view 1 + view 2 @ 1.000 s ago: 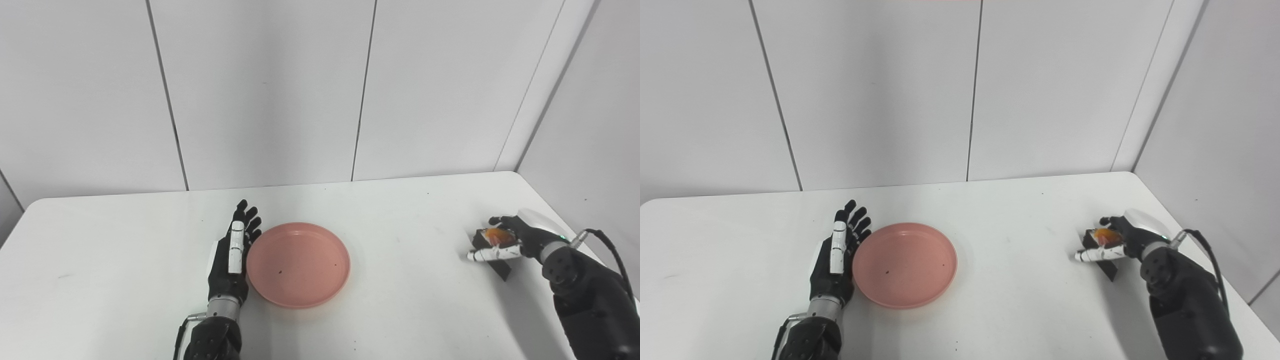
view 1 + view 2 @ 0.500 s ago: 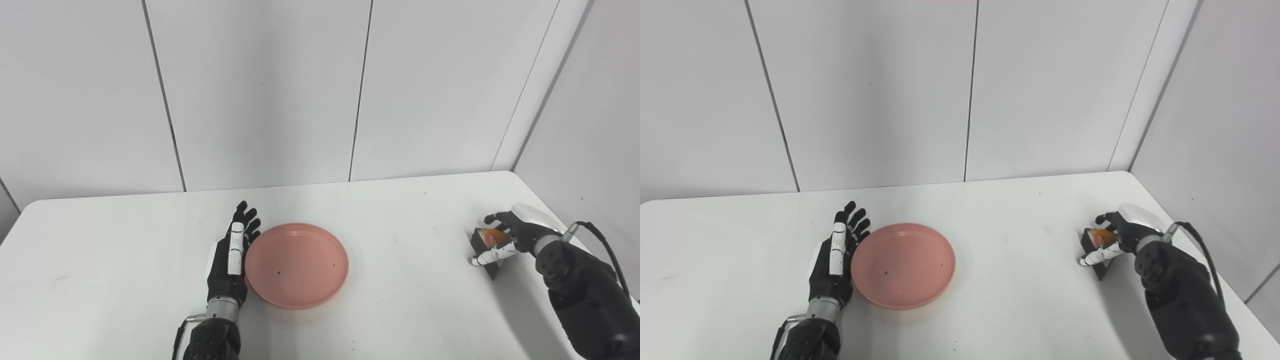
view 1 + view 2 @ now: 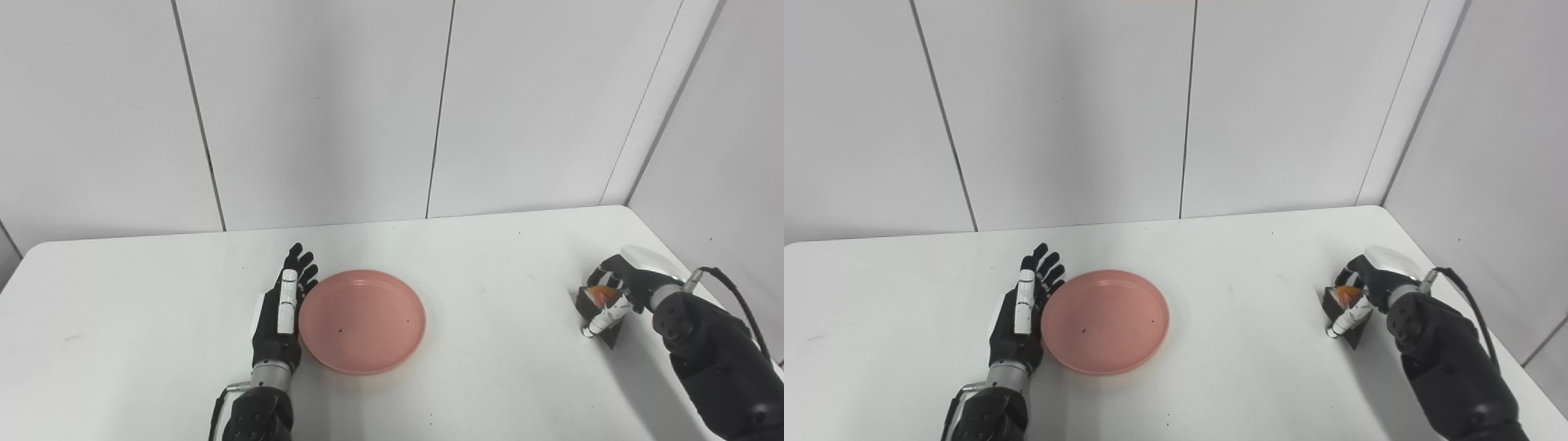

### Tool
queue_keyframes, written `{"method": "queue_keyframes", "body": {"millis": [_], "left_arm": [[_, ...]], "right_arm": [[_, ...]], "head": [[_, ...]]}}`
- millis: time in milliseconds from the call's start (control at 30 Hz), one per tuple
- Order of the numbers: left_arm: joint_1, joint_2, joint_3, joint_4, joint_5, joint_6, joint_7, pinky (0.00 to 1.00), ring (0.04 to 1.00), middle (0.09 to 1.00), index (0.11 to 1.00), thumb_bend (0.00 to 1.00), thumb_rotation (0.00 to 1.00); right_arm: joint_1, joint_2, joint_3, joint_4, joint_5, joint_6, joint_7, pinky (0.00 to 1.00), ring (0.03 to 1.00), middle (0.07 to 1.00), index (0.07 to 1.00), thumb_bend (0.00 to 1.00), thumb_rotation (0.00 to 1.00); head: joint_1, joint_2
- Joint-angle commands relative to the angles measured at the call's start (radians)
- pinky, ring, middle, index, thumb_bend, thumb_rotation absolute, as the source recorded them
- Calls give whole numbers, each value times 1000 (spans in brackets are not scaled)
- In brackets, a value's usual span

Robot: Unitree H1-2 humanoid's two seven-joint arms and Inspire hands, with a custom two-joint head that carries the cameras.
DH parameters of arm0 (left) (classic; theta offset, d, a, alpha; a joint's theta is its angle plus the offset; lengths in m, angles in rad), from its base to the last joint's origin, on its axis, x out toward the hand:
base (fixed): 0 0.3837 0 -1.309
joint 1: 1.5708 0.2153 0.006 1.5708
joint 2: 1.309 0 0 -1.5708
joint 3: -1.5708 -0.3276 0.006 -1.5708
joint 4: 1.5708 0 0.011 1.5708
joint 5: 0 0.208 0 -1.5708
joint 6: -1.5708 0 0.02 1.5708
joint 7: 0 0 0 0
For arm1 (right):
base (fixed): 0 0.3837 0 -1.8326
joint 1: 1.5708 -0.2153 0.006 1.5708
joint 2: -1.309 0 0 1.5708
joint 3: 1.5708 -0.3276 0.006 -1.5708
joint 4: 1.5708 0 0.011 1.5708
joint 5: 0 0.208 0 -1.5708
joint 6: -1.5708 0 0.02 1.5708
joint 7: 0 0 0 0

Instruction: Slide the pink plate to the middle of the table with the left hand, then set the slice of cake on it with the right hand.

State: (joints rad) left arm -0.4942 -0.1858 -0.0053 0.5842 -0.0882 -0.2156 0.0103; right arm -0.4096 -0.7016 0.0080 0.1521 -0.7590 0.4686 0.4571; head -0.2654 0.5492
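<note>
The pink plate [image 3: 362, 321] lies flat near the middle of the white table [image 3: 490, 380], with a few dark specks inside. My left hand [image 3: 280, 312] rests edge-on against the plate's left rim, fingers straight and apart, holding nothing. Far to the right, the slice of cake [image 3: 598, 304] is a dark wedge with an orange top, standing near the table's right edge. My right hand [image 3: 621, 288] is wrapped over the cake from above, its fingers curled around the top and the thumb pressed down its front face. Much of the cake is hidden by that hand.
White wall panels rise behind the table's far edge. A side wall stands close to the right edge, beside my right arm [image 3: 716, 367]. Bare tabletop stretches between the plate and the cake.
My right hand has closed tighter over the cake; its thumb swung from lying sideways to pointing down the front. The cake tilted slightly. The camera shifted a little. Left hand and plate stay put.
</note>
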Motion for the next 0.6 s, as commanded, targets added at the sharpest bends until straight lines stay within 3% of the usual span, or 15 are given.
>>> {"method": "queue_keyframes", "body": {"millis": [0,167,267,333,567], "left_arm": [[50,1,-1,26,5,-1,-2,923,929,939,929,644,995],[54,-6,5,16,-16,17,-13,942,936,944,931,641,983],[57,-11,6,11,-22,21,-16,949,938,946,935,631,989],[58,-12,6,11,-27,22,-19,957,941,949,944,633,982],[61,-19,4,7,-17,24,-10,951,938,948,946,627,997]], "right_arm": [[-19,-21,-20,-22,-8,-1,-59,193,258,468,483,533,4],[-16,-12,-30,-37,4,-1,-103,189,257,470,479,533,1],[-8,-4,-40,-54,22,-19,-168,173,237,420,482,529,0],[-4,4,-45,-76,32,-26,-203,138,201,462,477,533,0],[6,42,-63,-163,91,-93,-318,125,187,469,476,531,0]], "head": [[3,3],[8,4],[11,3],[12,3],[30,2]]}}
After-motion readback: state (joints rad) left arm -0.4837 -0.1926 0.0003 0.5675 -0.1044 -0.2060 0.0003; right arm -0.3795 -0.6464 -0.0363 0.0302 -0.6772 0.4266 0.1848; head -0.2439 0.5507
